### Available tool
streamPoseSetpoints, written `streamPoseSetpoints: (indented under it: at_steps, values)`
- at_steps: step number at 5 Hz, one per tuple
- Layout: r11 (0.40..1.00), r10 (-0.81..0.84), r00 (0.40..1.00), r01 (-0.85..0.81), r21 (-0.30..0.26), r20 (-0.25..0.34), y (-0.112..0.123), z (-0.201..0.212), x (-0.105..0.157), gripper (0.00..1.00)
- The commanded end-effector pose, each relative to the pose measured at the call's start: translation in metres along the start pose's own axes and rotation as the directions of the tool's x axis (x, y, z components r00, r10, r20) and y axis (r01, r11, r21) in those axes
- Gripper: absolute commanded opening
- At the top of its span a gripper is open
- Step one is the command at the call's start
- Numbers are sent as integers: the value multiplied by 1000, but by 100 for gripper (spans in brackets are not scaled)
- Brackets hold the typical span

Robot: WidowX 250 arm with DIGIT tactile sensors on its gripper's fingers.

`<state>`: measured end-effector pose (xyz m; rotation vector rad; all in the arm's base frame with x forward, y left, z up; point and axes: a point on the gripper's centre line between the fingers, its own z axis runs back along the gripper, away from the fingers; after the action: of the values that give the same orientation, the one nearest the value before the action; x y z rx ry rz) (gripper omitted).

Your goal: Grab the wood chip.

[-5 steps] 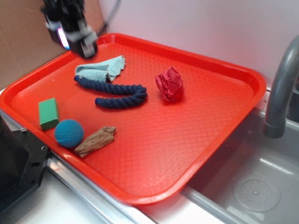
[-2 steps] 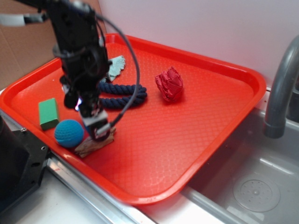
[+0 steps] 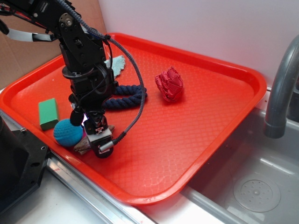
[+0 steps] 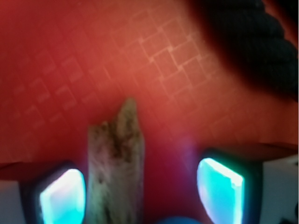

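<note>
Wood chip lies on red tray near-left beside blue ball, between the apart pincer fingers; centre, drop fully, then close.

Ragged wood chip flat on tray

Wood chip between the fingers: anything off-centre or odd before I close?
Slightly off-centre. In the wrist view the wood chip lies close to one finger pad, with a wider gap to the other. The gripper is open; nothing looks damaged.
</note>
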<state>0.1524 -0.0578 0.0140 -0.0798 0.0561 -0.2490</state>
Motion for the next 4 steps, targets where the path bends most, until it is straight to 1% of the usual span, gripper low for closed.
streamPoseSetpoints:
  at_steps: [1,4]
  values:
    - [999,-32,999,32,8,9,-10,-7,-18,0]
    - [1000,-13,999,13,14,48,-10,9,-21,0]
